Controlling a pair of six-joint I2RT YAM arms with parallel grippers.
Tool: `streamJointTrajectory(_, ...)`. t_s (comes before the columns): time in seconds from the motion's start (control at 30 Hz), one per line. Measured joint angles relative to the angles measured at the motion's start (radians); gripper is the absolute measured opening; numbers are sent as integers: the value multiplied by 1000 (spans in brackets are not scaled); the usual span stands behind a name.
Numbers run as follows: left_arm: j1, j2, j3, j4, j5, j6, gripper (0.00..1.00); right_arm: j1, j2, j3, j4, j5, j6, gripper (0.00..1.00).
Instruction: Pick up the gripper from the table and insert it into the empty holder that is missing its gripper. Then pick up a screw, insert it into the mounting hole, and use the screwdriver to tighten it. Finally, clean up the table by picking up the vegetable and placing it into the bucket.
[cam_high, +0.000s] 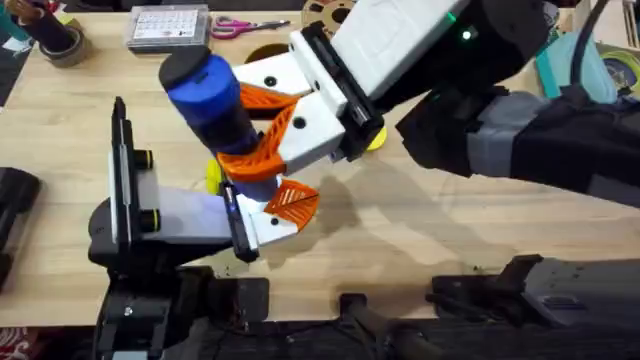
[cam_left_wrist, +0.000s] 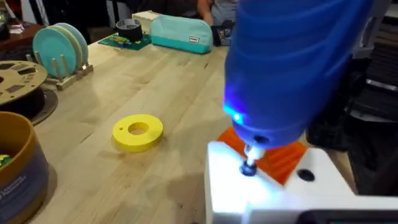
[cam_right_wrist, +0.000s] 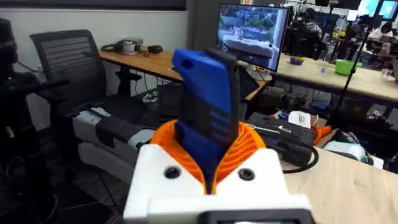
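The right gripper (cam_high: 262, 128) reaches across the middle of the table (cam_high: 450, 240) and pinches the blue screwdriver (cam_high: 215, 100) between its orange ribbed pads (cam_high: 270, 145). In the overhead view the screwdriver stands almost upright, with its thick body near the camera and its tip pointing down. In the right wrist view the screwdriver (cam_right_wrist: 205, 112) sits between the two orange pads (cam_right_wrist: 249, 146), which press on it from both sides.

In the left wrist view the thin metal tip (cam_left_wrist: 250, 163) touches a screw head on the white holder (cam_left_wrist: 261, 193), and a blue light (cam_left_wrist: 236, 117) shines on the lower end of the screwdriver (cam_left_wrist: 292, 62). The orange gripper (cam_left_wrist: 283, 158) lies against the holder, just behind the tip. In the overhead view an orange ribbed piece (cam_high: 293, 200) sits on the white block (cam_high: 265, 225) below the screwdriver.

The left gripper (cam_high: 140, 190) is at the left of the table, beside the screwdriver; I cannot tell if its fingers are spread or pressed together.

A yellow disc (cam_left_wrist: 137, 131) lies flat on the table, apart from the holder. The bucket (cam_left_wrist: 22, 168) stands at the edge of the left wrist view, and something green (cam_left_wrist: 4, 160) shows inside it.
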Motion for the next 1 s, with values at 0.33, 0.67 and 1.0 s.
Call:
streamJointTrajectory(0.33,0,0,0,0,0,0,4,0,0,0,-15,0,-4,24)
streamJointTrajectory(0.67,0,0,0,0,0,0,4,0,0,0,-21,0,-7,24)
streamJointTrajectory(1.0,0,0,0,0,0,0,4,0,0,0,-21,0,-7,24)
